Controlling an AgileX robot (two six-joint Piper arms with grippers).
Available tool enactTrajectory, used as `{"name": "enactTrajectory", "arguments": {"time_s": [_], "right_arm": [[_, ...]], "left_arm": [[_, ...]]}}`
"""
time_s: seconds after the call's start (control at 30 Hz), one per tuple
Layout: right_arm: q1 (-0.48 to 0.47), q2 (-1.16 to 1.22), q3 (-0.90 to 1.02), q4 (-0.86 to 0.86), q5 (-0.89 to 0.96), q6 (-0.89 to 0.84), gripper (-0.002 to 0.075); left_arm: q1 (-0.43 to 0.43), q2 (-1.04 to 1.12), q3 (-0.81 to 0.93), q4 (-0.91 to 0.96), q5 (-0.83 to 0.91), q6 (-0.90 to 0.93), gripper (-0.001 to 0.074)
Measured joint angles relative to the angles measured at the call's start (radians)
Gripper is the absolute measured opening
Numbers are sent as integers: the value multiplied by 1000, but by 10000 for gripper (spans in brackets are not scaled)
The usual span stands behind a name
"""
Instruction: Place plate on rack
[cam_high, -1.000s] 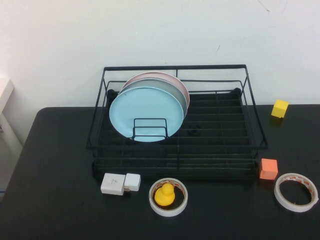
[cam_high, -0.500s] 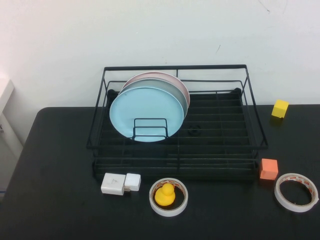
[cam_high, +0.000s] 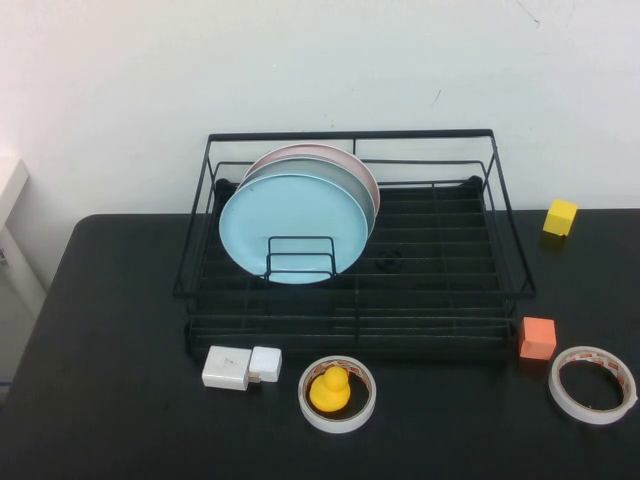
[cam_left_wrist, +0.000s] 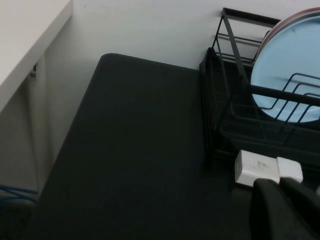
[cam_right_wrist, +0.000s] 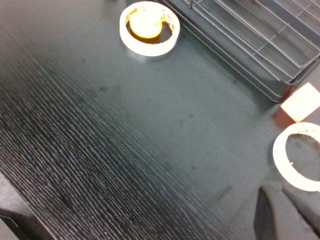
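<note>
I'm seeing my left gripper (cam_left_wrist: 285, 210) hovering low over the tabletop (cam_left_wrist: 140, 150), and my right gripper (cam_right_wrist: 285, 212) doing likewise beside a tape ring (cam_right_wrist: 300, 157); both are fully shut. Beyond the left gripper, the plate (cam_high: 290, 228) is standing upright in the rack (cam_high: 440, 290), fronting two other plates.
</note>
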Motion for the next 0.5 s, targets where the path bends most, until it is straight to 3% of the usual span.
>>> {"name": "enactTrajectory", "arguments": {"time_s": [0.5], "right_arm": [[0,0,0,0,0,0,1]], "left_arm": [[0,0,0,-70,3,149,-2]]}}
